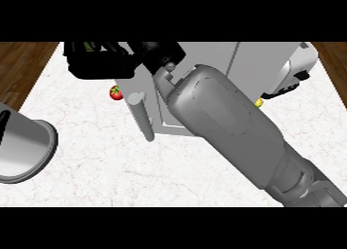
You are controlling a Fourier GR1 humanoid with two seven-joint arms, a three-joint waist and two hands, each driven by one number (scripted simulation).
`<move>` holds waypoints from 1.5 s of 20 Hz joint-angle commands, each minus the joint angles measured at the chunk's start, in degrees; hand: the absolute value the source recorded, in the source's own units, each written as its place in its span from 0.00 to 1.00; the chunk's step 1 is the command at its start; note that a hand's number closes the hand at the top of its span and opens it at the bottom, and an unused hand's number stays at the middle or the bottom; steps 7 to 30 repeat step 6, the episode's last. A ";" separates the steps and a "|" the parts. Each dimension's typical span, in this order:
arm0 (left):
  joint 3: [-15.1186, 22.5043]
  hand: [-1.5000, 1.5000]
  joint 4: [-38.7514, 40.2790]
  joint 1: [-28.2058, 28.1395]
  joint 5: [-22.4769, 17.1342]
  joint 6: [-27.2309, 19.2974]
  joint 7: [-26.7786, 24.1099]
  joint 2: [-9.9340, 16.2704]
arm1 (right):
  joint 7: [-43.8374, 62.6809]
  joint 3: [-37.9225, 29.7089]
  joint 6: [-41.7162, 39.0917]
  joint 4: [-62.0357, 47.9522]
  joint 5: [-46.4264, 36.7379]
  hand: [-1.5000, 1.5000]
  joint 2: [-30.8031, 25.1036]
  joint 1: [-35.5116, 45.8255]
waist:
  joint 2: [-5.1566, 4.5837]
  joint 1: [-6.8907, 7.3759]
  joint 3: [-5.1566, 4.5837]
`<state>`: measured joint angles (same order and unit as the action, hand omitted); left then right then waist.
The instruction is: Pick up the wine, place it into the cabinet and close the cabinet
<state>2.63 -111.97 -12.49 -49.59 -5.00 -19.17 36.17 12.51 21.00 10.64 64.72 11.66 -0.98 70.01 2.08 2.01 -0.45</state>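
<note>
1. At the far left edge, one large round grey metal container stands on the white marble counter (97,160). The other hand's black fingers show at the left edge.
2. Further right, at the top, one black hand (108,58) reaches up against the cabinet. Its fingers curl round a dark bottle with a green glint, the wine (86,48), which is held high at the cabinet's upper left, mostly hidden by the hand. Whether it is inside the cabinet or just in front, I cannot tell.
3. One small red tomato (116,93) lies on the counter just left of the cabinet door.
4. One grey cabinet (212,53) stands at the back of the counter; its door (142,109) swings out towards the viewer, with one rounded handle on it.
5. One big grey forearm (226,126) runs from the lower right up to the black hand, covering the cabinet's opening.
6. One small yellow thing (259,102) peeks out at the forearm's right edge.
7. One white appliance (298,68) stands at the right.
</note>
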 commanded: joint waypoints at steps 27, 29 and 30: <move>0.73 0.00 0.27 1.26 1.82 -1.23 -0.14 -1.64 | -4.76 -2.97 -0.08 -9.90 -3.58 1.00 -4.88 -1.34 | -2.87 -0.42 0.37; 0.73 0.00 0.27 1.26 1.82 -1.23 -0.14 -1.64 | -4.76 -2.97 -0.08 -9.90 -3.58 1.00 -4.88 -1.34 | -2.87 -0.42 0.37; 0.73 0.00 0.27 1.26 1.82 -1.23 -0.14 -1.64 | -4.76 -2.97 -0.08 -9.90 -3.58 1.00 -4.88 -1.34 | -2.87 -0.42 0.37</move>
